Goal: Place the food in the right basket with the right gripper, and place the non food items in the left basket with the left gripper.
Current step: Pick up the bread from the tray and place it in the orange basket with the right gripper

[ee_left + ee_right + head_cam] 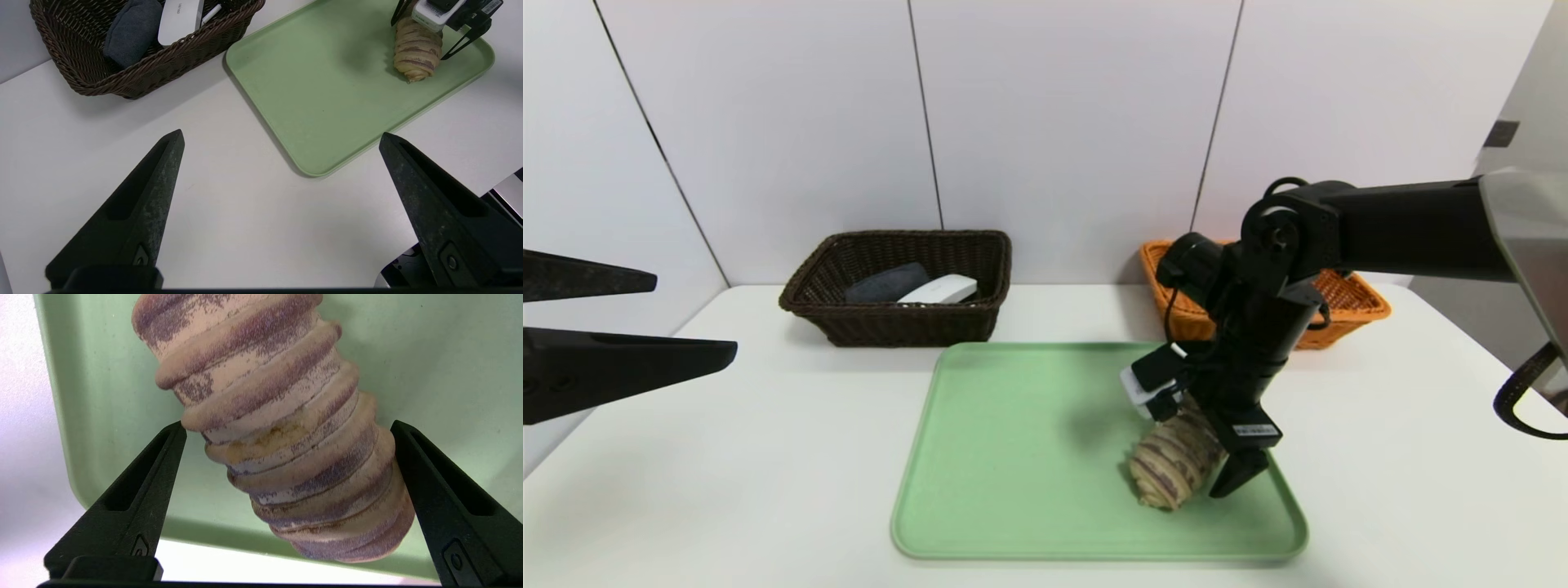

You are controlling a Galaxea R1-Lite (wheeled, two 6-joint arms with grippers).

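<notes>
Right gripper (288, 426): jaws wide open | bread roll (282, 433): between jaws, on green tray (449, 375) | left gripper (280, 132): parked left of tray, jaws open

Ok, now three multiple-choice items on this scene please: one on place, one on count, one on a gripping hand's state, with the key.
1. Where is the striped bread roll?
A. In the dark brown basket
B. On the green tray
C. In the orange basket

2. How many baskets are there?
A. Two
B. Three
C. Four

3. How does the right hand stand?
A. Shut, above the dark brown basket
B. Shut on a white block
C. Open, a finger on either side of the roll

Key:
1 B: the head view shows the roll lying on the tray.
2 A: one dark brown, one orange.
3 C: the right wrist view shows its fingers wide apart, the roll between them.
</notes>
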